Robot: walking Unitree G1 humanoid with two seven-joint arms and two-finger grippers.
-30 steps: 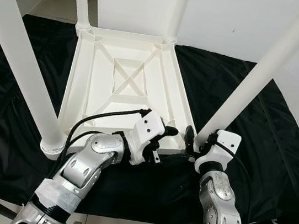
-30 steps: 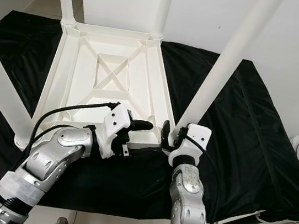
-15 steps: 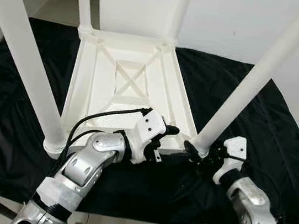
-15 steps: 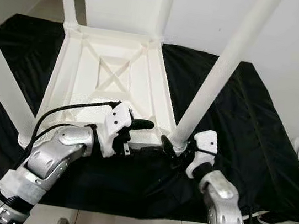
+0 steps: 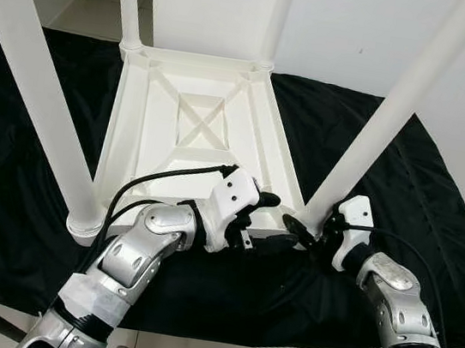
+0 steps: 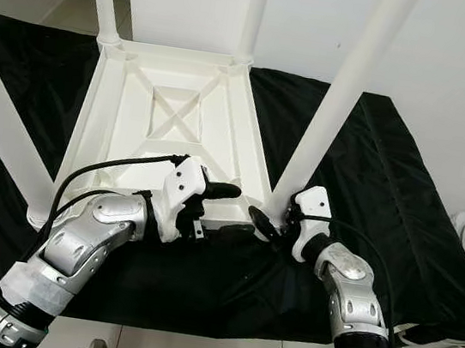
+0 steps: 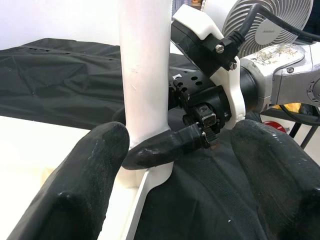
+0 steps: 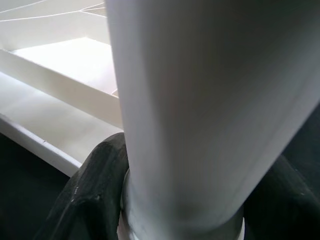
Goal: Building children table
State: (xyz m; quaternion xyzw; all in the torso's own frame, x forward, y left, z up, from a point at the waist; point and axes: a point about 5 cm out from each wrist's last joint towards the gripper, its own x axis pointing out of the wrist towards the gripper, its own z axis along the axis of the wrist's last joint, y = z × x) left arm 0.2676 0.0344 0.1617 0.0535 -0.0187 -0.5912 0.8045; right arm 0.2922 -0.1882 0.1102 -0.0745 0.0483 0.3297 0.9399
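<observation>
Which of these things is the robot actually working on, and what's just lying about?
Part of the job:
- upturned white table
- near right leg, with the right gripper around its base
- left gripper, open by the table's near edge

Just there:
- black cloth under the table
- fan

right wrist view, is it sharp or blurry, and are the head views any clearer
Right wrist view: the white table leg is so close it is soft, the black fingers blurred too. Left and right eye views: evenly lit and sharp, though the black cloth shows little detail.
</observation>
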